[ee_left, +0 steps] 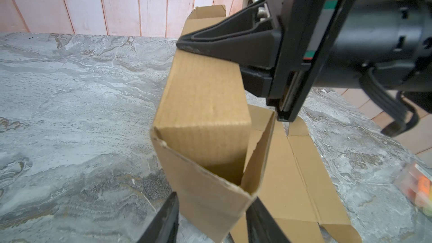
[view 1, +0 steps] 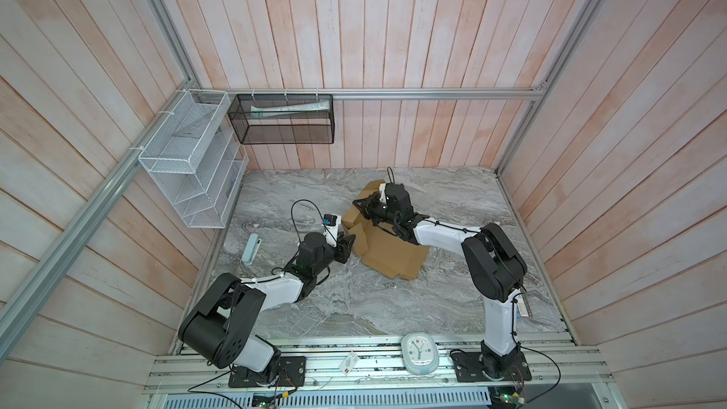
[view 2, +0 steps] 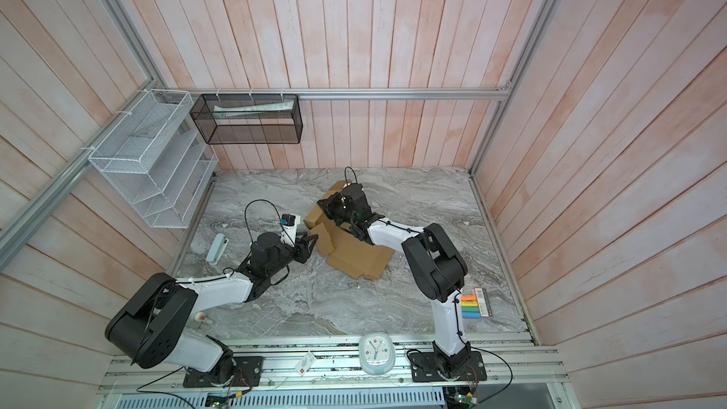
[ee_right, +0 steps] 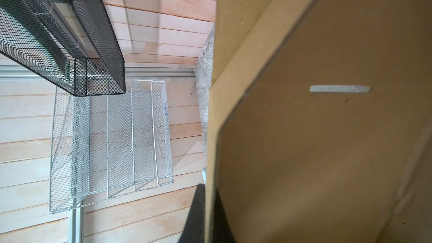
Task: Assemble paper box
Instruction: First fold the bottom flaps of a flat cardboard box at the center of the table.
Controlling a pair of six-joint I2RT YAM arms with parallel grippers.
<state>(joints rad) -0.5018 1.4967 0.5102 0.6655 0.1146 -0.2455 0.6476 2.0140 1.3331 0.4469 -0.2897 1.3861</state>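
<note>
The paper box (view 1: 393,255) (view 2: 356,257) is brown cardboard, half folded, lying mid-table with its flat panels spread toward the front. My right gripper (ee_right: 209,216) (view 1: 364,206) is shut on the edge of a raised wall at the far side; one black finger (ee_left: 222,40) reaches over that wall's top. My left gripper (ee_left: 211,220) (view 1: 348,246) meets the box at its left side. A folded-over flap (ee_left: 203,122) stands between its two fingertips, and the tips are part open, not gripping it.
A pale blue stapler-like tool (view 1: 251,249) lies left of my left arm. A coloured pack (view 2: 476,302) sits front right. A clock (view 1: 419,353) and a small tag (view 1: 348,363) rest on the front rail. A white wire rack (view 1: 189,159) and a black mesh basket (view 1: 283,120) hang on the walls.
</note>
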